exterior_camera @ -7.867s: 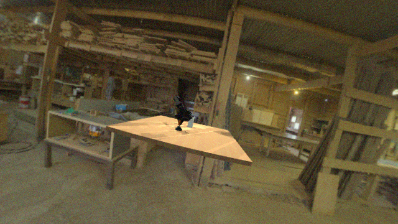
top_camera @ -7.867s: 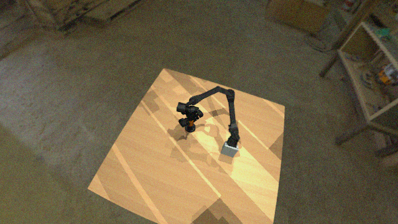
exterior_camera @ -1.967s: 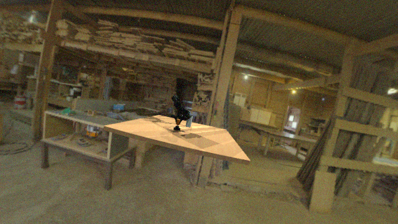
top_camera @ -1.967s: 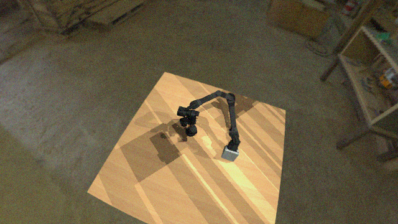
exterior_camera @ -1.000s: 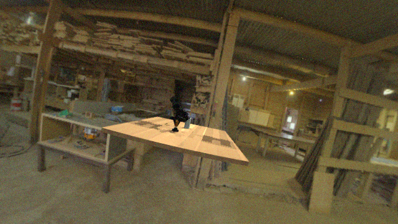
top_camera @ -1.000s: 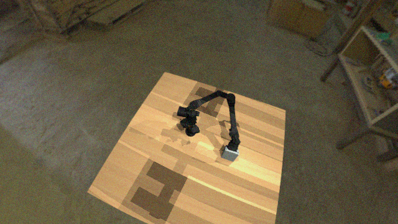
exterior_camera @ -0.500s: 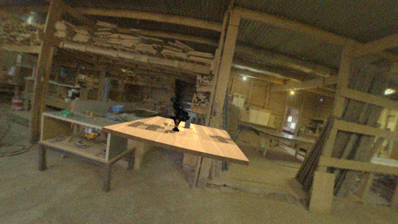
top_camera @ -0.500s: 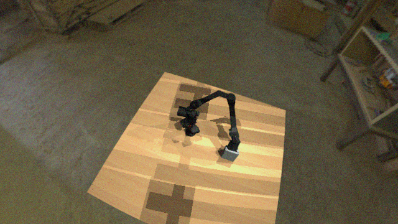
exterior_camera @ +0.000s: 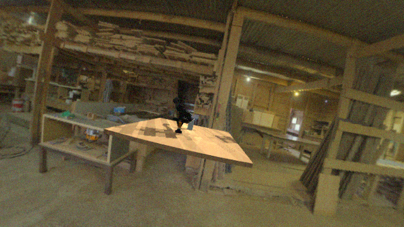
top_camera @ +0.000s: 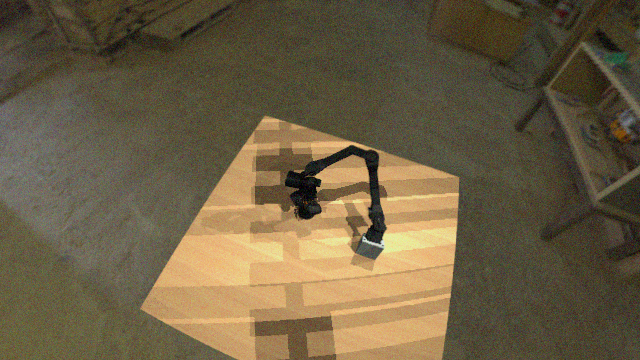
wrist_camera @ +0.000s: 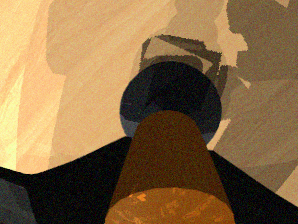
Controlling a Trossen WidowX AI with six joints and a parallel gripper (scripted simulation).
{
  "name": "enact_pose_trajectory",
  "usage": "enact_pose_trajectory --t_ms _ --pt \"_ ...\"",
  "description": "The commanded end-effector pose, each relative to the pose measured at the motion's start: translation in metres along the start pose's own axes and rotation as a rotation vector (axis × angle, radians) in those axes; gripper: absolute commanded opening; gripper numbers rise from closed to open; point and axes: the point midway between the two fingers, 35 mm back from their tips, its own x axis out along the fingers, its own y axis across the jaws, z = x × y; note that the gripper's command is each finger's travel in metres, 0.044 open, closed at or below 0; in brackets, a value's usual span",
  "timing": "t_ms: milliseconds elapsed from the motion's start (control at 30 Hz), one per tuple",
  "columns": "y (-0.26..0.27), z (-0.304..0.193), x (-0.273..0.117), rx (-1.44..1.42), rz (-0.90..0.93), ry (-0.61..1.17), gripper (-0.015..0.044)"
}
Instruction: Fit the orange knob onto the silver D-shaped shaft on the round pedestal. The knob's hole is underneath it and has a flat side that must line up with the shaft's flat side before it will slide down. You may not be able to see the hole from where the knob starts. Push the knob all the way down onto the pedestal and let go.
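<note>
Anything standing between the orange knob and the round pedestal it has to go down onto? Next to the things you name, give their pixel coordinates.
Nothing visible stands between the orange knob (exterior_camera: 180,123) (wrist_camera: 170,160) and the round pedestal (top_camera: 305,211) (exterior_camera: 178,130) (wrist_camera: 134,97). In the wrist view the knob overlaps the pedestal and hides the shaft, so I can't tell whether the flats line up.

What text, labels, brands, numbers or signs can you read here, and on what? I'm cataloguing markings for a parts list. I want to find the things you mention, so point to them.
No readable text anywhere.
Orange knob (wrist_camera: 170,165): no lettering on the part in view.
Round pedestal (wrist_camera: 137,122): none seen.
Arm (top_camera: 374,185): too dark and small to tell.
Red-and-white container (exterior_camera: 17,105) at the exterior view's left: too blurred to tell whether it has a label.
</note>
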Motion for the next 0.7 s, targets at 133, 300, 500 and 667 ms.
enact_pose_trajectory --t_ms 133,300,500,667 --pt "-0.0031 0.0026 -0.0022 -0.193 -0.003 -0.003 0.0" --pt "-0.0053 0.0035 -0.0011 -0.196 -0.003 -0.003 0.0" --pt "-0.0052 0.0033 0.002 -0.196 -0.003 -0.003 0.0" --pt "-0.0042 0.0037 0.002 -0.196 -0.003 -0.003 0.0"
